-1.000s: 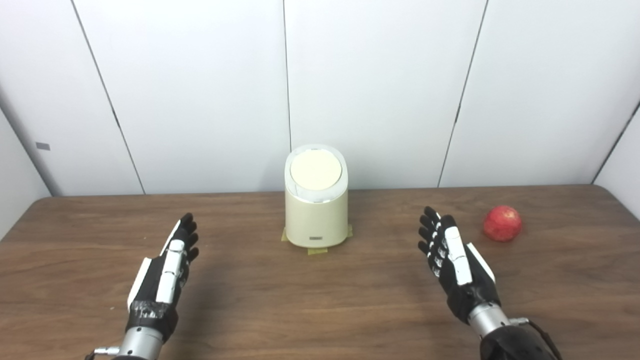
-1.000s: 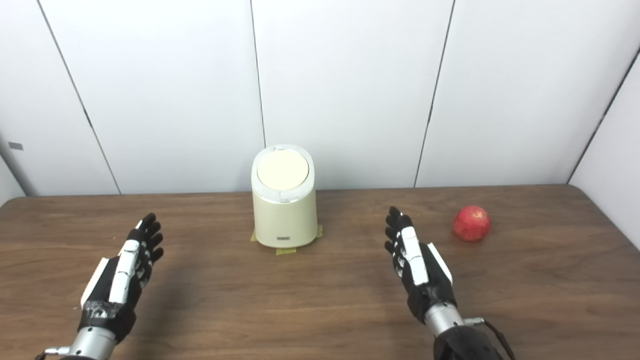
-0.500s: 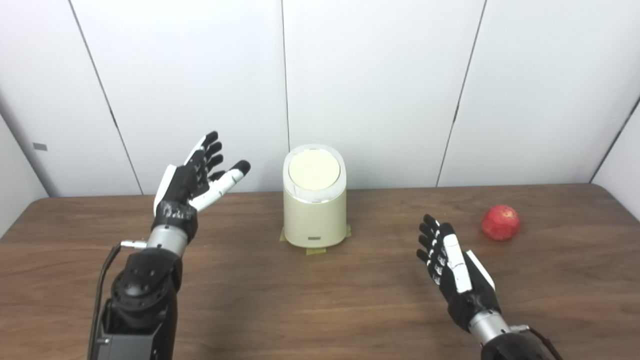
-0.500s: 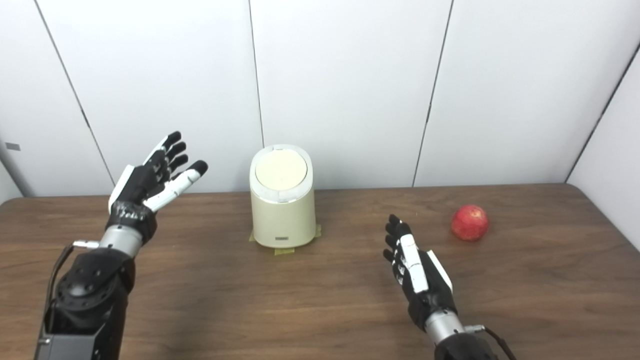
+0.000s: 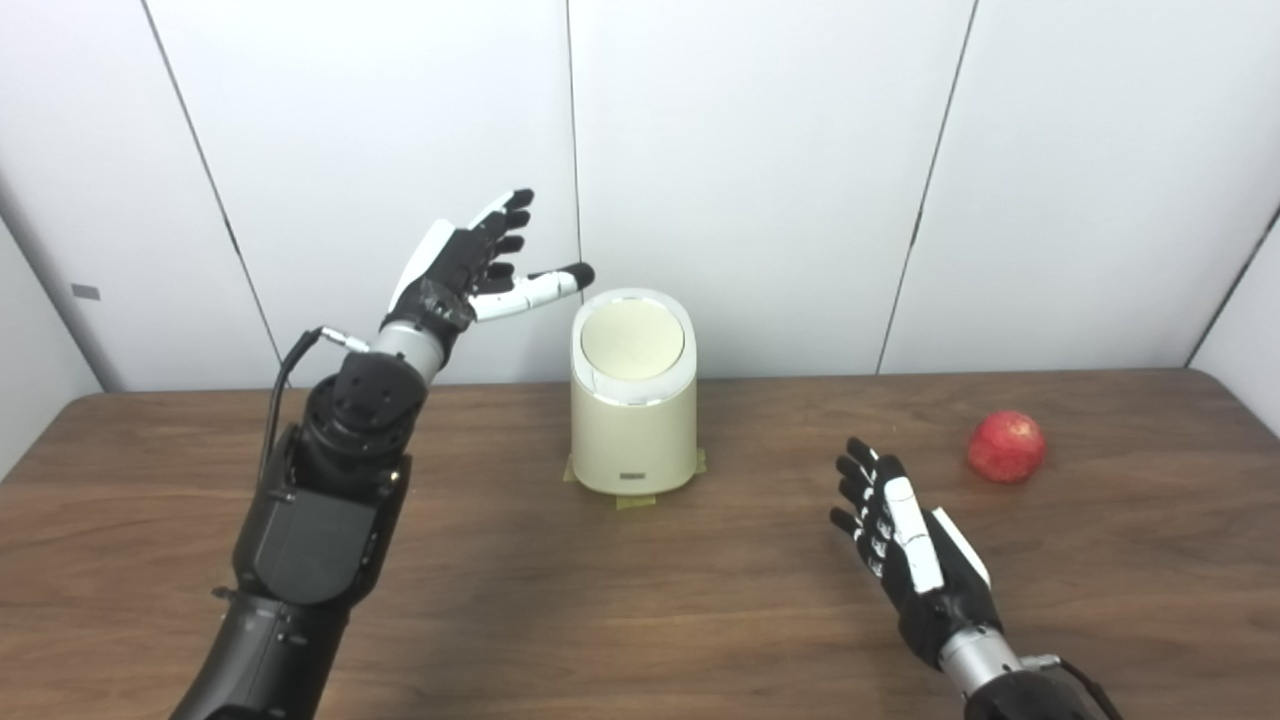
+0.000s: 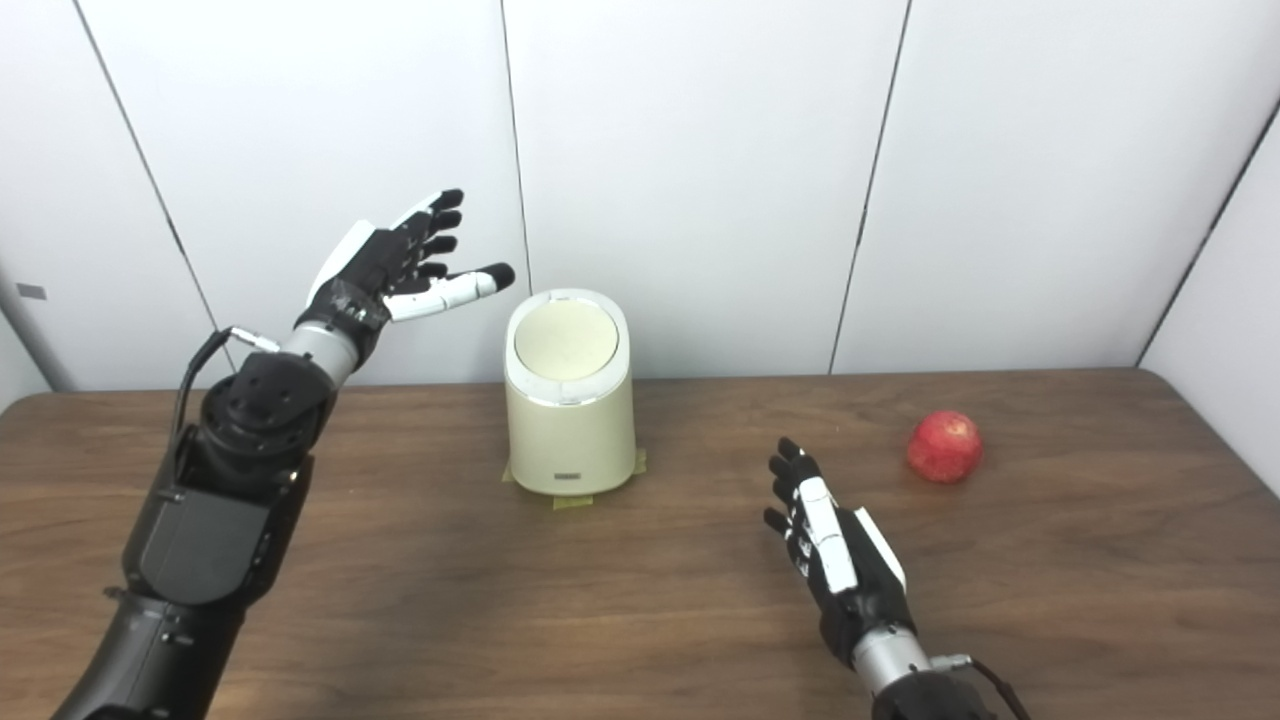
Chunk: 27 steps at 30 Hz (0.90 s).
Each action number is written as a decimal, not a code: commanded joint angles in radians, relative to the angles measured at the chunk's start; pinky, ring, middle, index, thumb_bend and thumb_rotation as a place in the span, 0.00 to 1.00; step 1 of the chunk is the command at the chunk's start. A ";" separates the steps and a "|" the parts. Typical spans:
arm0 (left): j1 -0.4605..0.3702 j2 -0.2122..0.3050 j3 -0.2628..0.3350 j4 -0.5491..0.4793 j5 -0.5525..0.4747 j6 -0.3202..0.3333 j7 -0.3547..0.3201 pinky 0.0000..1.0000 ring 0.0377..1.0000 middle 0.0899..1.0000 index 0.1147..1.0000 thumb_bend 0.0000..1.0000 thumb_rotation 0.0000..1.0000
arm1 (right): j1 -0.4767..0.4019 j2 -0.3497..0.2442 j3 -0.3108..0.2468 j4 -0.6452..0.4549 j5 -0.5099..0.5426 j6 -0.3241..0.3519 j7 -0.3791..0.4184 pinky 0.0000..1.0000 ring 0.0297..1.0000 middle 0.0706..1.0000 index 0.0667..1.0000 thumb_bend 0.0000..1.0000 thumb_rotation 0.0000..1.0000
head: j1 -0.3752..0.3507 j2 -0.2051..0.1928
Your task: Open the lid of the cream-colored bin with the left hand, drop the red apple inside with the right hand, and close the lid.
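Both forearms cut off at the bottom edge; label on the bin (image 5: 632,400) front too small to read.

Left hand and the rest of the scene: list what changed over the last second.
The left hand rose from low over the table and swung up toward the bin, now open beside its lid, holding nothing. The right hand, open, barely shifted. The lid is closed as before; the apple is unmoved.

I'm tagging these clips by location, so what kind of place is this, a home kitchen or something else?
Probably a lab or test booth, not a kitchen: plain white wall panels enclose a bare wooden table, and the cream bin sits on tape markers, which suggests a staged position.
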 commanded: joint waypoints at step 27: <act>-0.258 0.017 -0.226 0.287 0.309 -0.123 -0.007 0.78 0.87 0.88 0.84 0.91 0.00 | -0.043 0.026 0.010 -0.042 -0.031 -0.015 -0.027 0.91 0.96 0.93 0.93 0.56 1.00 | -0.022 0.020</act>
